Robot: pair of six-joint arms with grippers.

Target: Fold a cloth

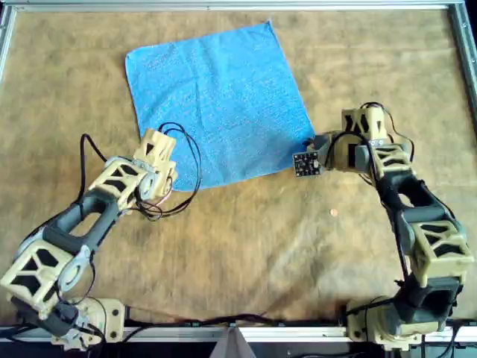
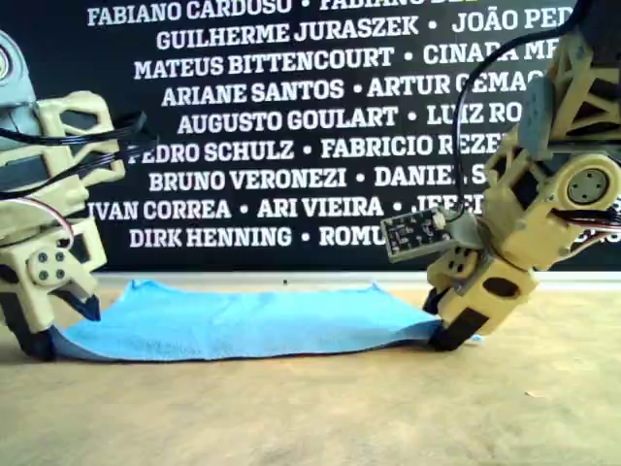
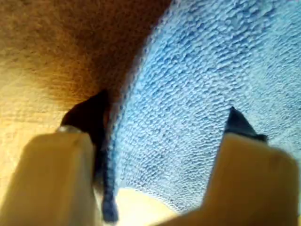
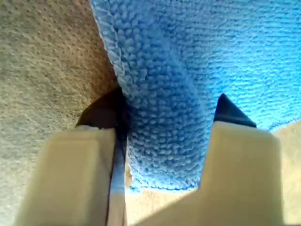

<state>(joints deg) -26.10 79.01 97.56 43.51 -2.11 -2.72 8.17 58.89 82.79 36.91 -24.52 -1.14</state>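
My first end effector [image 3: 162, 136] straddles the cloth [image 3: 197, 94] edge, jaws apart; my second end effector [image 4: 164, 122] likewise, jaws apart; cloth flat, upper centre of the bench [image 1: 246, 246] overhead.

One cloth [image 1: 220, 101] is seen, a single sky-blue square lying flat on one brown surface [image 1: 246, 246]. Two arms are counted, each carrying one gripper, so two grippers in all: my first gripper [image 3: 162, 141] and my second gripper [image 4: 164, 127]. Two dark fingertips [image 3: 89, 117] are shown on the first, and two fingertips [image 4: 228, 113] on the second. One small circuit board [image 1: 306, 163] is seen on one arm. One small round orange speck [image 1: 334, 213] is counted on the surface.
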